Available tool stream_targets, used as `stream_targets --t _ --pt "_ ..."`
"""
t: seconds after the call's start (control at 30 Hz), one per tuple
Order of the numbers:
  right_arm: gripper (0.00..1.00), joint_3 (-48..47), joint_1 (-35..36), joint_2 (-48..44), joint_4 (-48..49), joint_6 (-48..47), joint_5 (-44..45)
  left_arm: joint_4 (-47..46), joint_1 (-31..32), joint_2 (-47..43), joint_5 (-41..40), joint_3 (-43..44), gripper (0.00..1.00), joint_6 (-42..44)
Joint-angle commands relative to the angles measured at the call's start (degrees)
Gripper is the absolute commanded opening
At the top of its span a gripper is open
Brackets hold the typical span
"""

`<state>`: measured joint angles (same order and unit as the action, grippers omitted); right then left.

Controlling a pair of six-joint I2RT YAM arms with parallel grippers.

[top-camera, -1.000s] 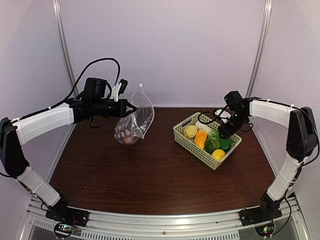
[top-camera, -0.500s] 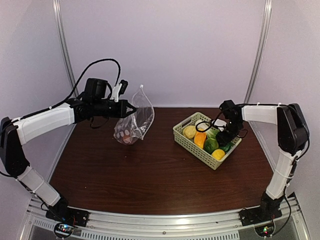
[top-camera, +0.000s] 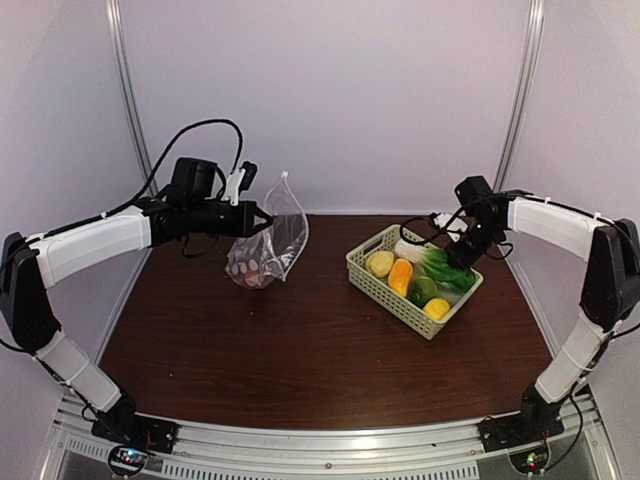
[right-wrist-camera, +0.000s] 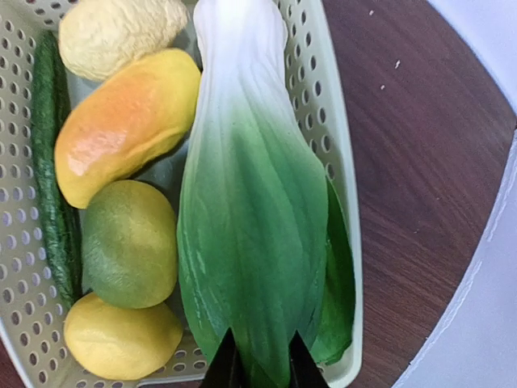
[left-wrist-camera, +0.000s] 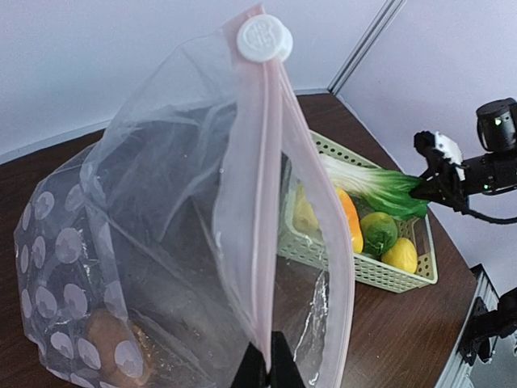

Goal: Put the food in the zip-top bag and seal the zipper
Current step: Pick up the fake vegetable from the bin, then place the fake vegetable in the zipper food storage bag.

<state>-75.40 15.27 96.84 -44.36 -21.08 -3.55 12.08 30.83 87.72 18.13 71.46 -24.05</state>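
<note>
**Top external view.** The right gripper [top-camera: 466,247] is clamped on the green leaf end of the toy bok choy [top-camera: 432,262]. The bok choy's white stalk end points to the far left over the pale green mesh basket [top-camera: 385,298]. The basket stands on the right half of the dark brown table [top-camera: 300,350]. It contains a pale yellow lemon [top-camera: 380,263], an orange piece [top-camera: 401,276], a green lime [top-camera: 423,290] and a second yellow lemon [top-camera: 436,309]. From this height it is unclear whether the stalk end touches the other food.

The left gripper [top-camera: 266,221] is closed on the edge of the zip-top bag [top-camera: 275,240]. The bag hangs upright at the far left, well apart from the basket, with its base on the table.

**Left wrist view.**
- The left gripper [left-wrist-camera: 267,368] pinches the bag [left-wrist-camera: 153,234] at the zipper [left-wrist-camera: 262,202], a pale pink strip running up to a white round slider [left-wrist-camera: 264,38].
- The mouth gapes beside the strip.
- A brown piece [left-wrist-camera: 109,347] lies at the bottom of the bag.
- The basket [left-wrist-camera: 380,275] shows behind the bag.

**Right wrist view.**
- The right gripper [right-wrist-camera: 260,368] stands narrow, both fingertips [right-wrist-camera: 226,365] pressed on the leaf tip of the bok choy [right-wrist-camera: 250,202].
- The bok choy lies along the right wall of the basket [right-wrist-camera: 343,162].
- To its left are the bumpy lemon [right-wrist-camera: 121,32], the orange piece [right-wrist-camera: 125,125], the lime [right-wrist-camera: 129,242] and the smooth lemon [right-wrist-camera: 121,339].
- A dark green cucumber [right-wrist-camera: 52,170] runs along the left wall.
</note>
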Motion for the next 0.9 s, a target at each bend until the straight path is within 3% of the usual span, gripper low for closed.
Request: stream_targets --t 0.0,0.23,0.43,0.67,0.87 --pt "0.11 -3.0 -0.4 -6.5 -2.5 0.3 -2.6 0.1 -0.6 1.6 -1.0 0.8 0.00 1.9" --pt "0.00 -5.7 -0.4 -12.8 -4.8 -0.4 -6.8 0.4 -0.6 2.0 -4.0 1.0 0.00 3.9" --pt "0.00 -8.2 0.0 -14.4 -7.1 2.1 -25.0 -1.6 -0.6 2.8 -6.4 0.9 0.00 4.0" --pt "0.00 -15.1 3.2 -8.0 -13.8 3.0 -42.8 -3.0 0.7 7.4 -8.1 3.4 0.00 3.1" --pt "0.00 -17.7 7.1 -4.2 -16.6 3.6 -49.3 -2.9 5.1 11.2 -13.2 6.5 0.00 5.8"
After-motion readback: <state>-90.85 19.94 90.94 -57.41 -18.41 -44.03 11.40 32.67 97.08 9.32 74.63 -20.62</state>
